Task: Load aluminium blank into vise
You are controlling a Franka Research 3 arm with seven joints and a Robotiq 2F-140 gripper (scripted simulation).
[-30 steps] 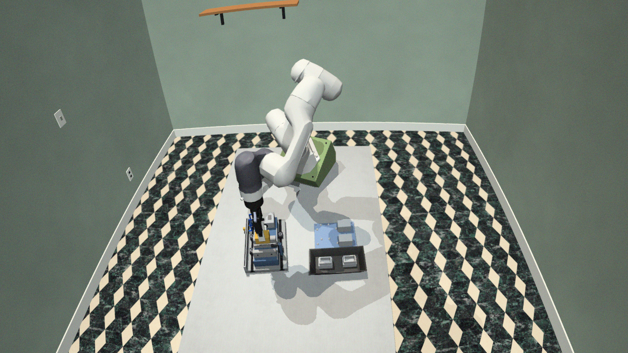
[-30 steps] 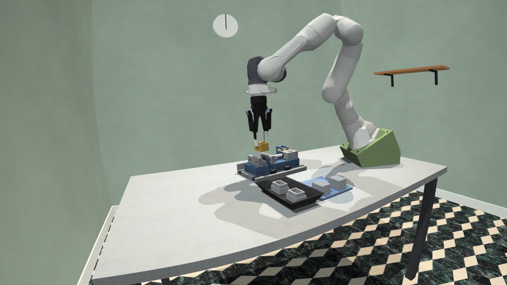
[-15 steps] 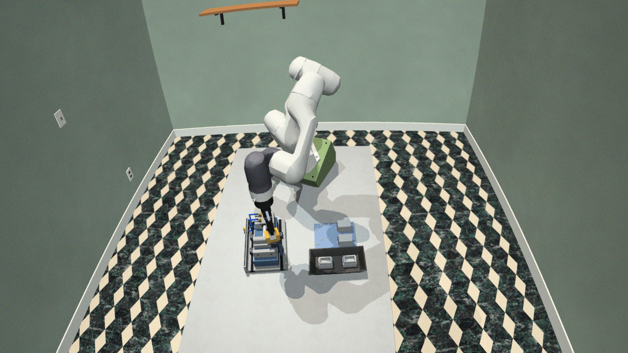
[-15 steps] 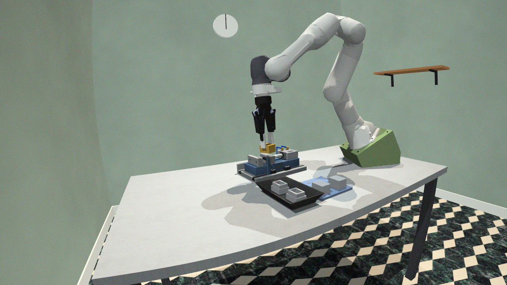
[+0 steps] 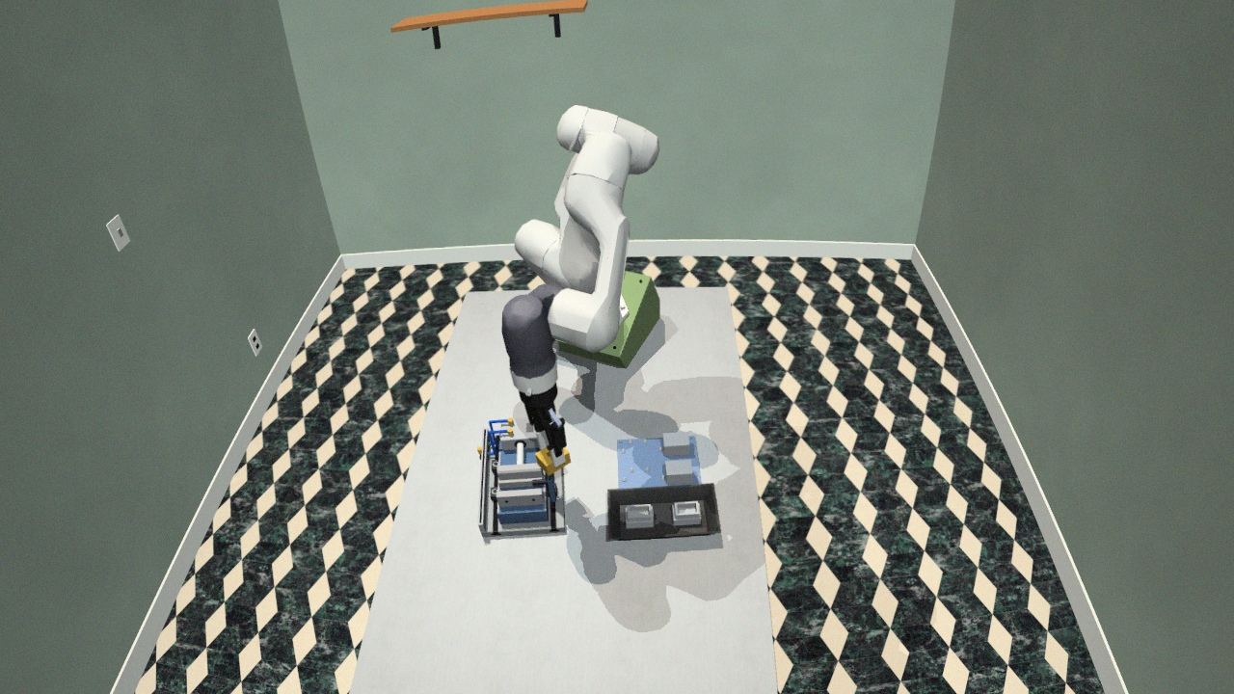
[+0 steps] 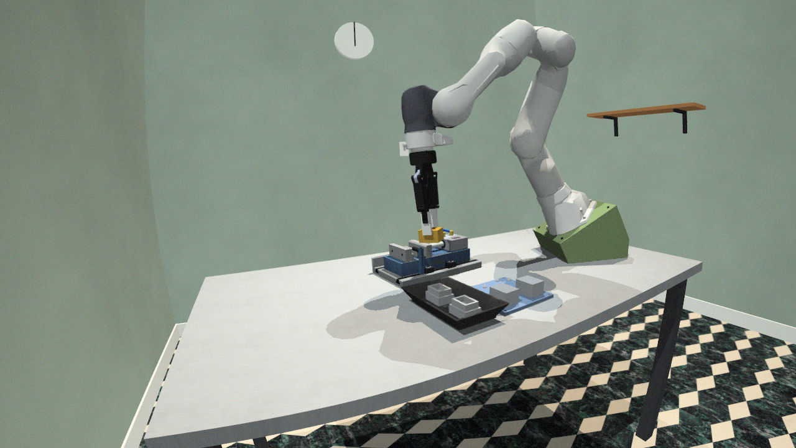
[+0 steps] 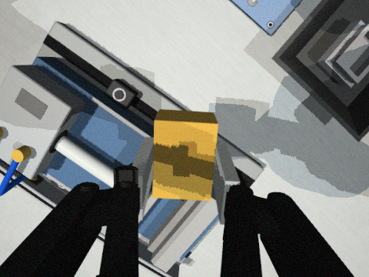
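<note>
Gripper [image 7: 184, 180] is pinched on the brass blank [image 7: 184, 155], which is held in the air above the vise's edge on the side toward the infeed plate [image 5: 636, 457]. Below it the vise [image 5: 520, 483] is seen with its blue body and pale screw rod. Two grey aluminium blanks [image 5: 676, 445] are seen lying flat on the infeed plate, and two pocketed finished parts [image 5: 638, 516] are seated pocket up in the black outfeed tray [image 5: 662, 530] just beside it.
</note>
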